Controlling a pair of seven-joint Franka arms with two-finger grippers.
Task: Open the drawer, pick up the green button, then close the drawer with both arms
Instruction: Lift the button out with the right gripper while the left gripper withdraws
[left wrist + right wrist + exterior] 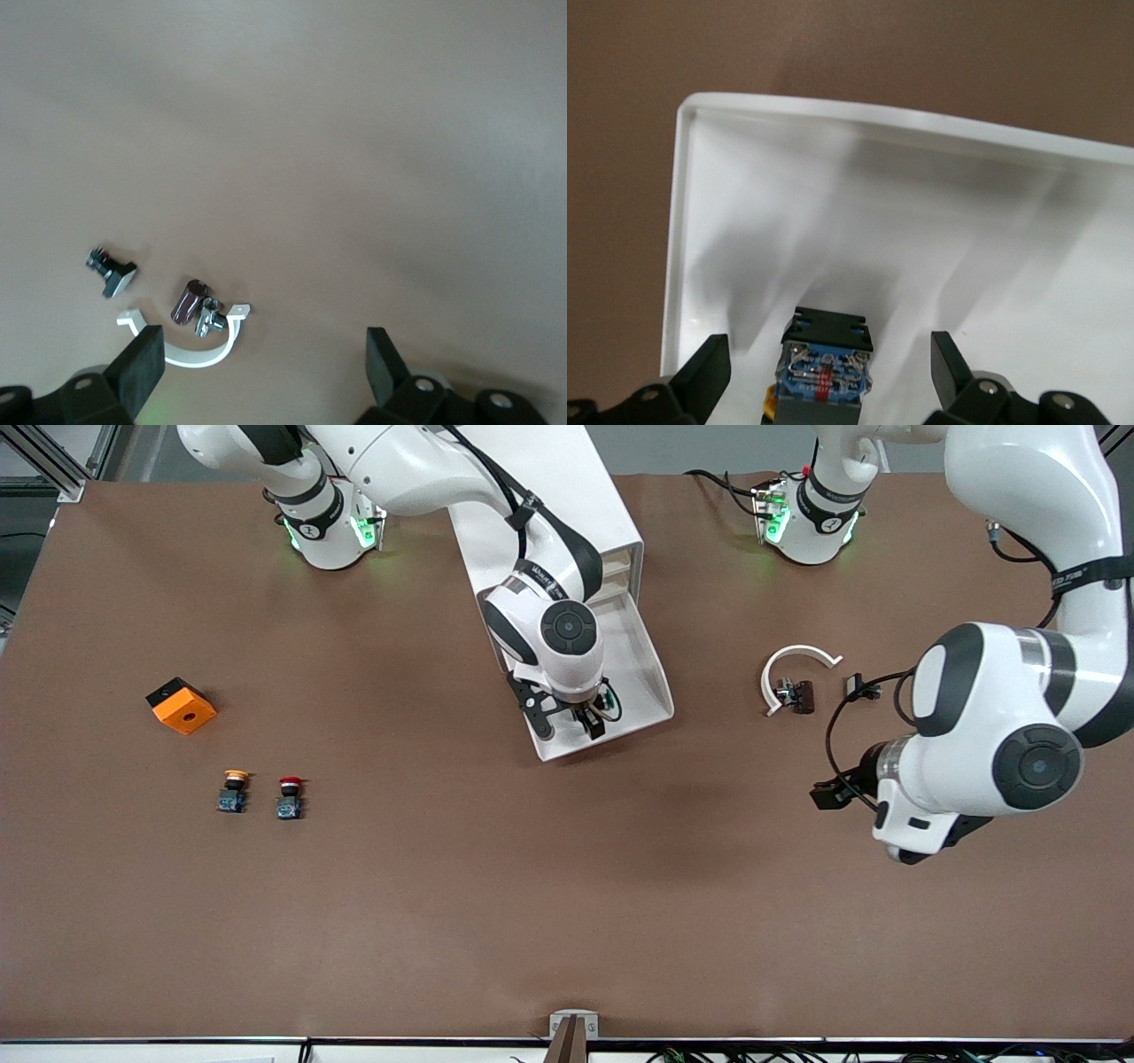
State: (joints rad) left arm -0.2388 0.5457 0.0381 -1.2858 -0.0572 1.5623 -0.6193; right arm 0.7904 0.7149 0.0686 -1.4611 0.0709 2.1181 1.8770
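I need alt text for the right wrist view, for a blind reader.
The right claw hangs open over the pulled-out white drawer, its fingers on either side of a button lying inside. The button shows its bluish base and black body; brown table surrounds the drawer.

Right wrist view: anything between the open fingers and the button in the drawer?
Nothing visible. The right gripper is open over the pulled-out drawer, and the button lies on the drawer floor between its fingers, with bare tray around it.

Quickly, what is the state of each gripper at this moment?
Left gripper: open, empty, over bare table near the white curved clip.
Right gripper: open around the blue-based push button in the white plastic drawer.
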